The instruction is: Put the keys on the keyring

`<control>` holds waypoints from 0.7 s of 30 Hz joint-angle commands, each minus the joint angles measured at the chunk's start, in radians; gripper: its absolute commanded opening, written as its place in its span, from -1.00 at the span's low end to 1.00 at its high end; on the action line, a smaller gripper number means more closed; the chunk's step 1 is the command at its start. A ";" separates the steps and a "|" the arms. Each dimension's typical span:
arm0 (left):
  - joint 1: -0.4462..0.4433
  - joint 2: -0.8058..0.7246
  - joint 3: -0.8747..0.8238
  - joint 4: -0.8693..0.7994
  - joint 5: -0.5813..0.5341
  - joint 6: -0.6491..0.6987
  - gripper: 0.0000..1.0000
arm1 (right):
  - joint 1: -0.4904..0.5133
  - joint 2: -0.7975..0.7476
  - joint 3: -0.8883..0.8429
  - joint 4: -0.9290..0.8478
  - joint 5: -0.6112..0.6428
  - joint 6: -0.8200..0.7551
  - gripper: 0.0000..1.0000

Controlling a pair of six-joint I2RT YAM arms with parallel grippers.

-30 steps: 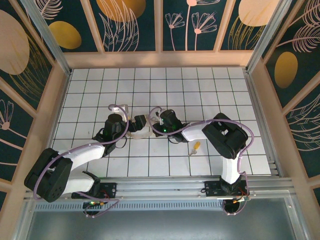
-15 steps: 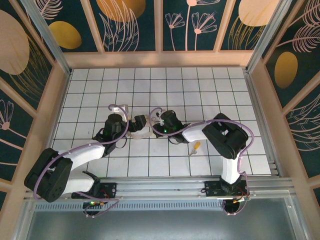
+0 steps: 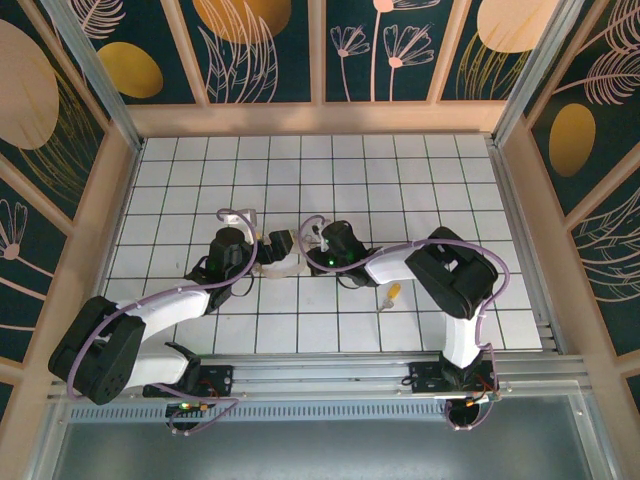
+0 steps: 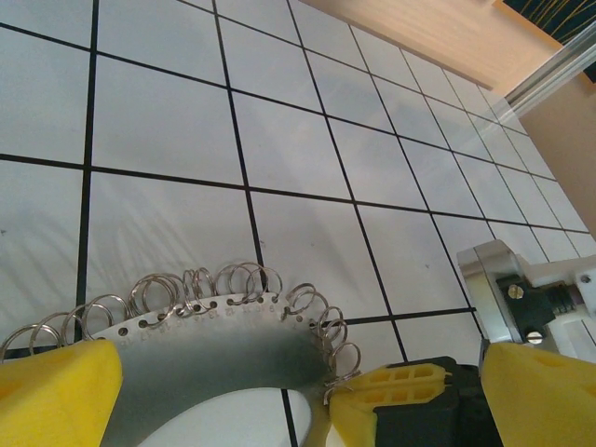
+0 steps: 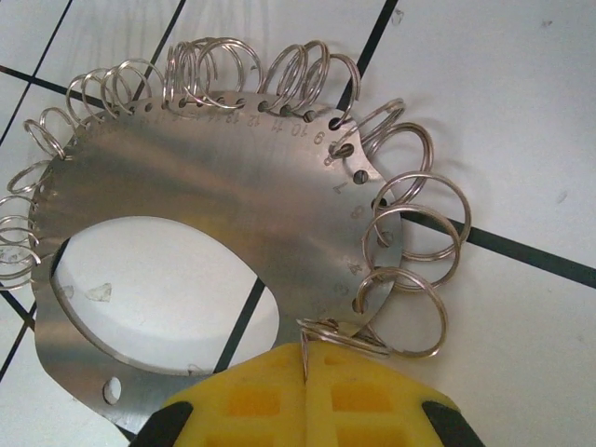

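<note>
Right gripper (image 5: 305, 377) pinches its yellow fingers (image 5: 242, 405) tight together on one small wire loop at the rim of the keyring (image 5: 214, 177). The keyring is a flat silver plate with a large hole and a fringe of loops, lying on the white tiled table (image 5: 521, 112). Left gripper (image 4: 293, 405) stands with its fingers (image 4: 51, 391) spread wide, the plate's looped edge below them and nothing clamped. Whether either finger touches the metal cannot be told. The yellow-headed key (image 3: 390, 295) lies on the tiles well apart from both pairs of fingers, just beside the right arm (image 3: 445, 275).
</note>
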 commanded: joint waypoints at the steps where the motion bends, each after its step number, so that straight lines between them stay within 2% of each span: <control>1: 0.005 -0.025 0.024 0.005 0.011 0.014 0.98 | -0.031 -0.117 0.034 -0.023 -0.049 -0.059 -1.00; 6: 0.008 -0.058 0.099 -0.019 0.020 0.032 0.98 | -0.096 -0.284 0.057 -0.057 -0.198 -0.153 -1.00; 11: 0.033 -0.020 0.225 -0.009 0.153 0.029 0.96 | -0.188 -0.412 0.049 -0.002 -0.467 -0.216 -1.00; 17: 0.045 0.035 0.341 0.017 0.294 0.013 0.88 | -0.310 -0.485 0.044 0.081 -0.686 -0.169 -1.00; 21: 0.048 0.039 0.365 0.054 0.357 0.015 0.74 | -0.366 -0.498 0.051 0.106 -0.778 -0.136 -1.00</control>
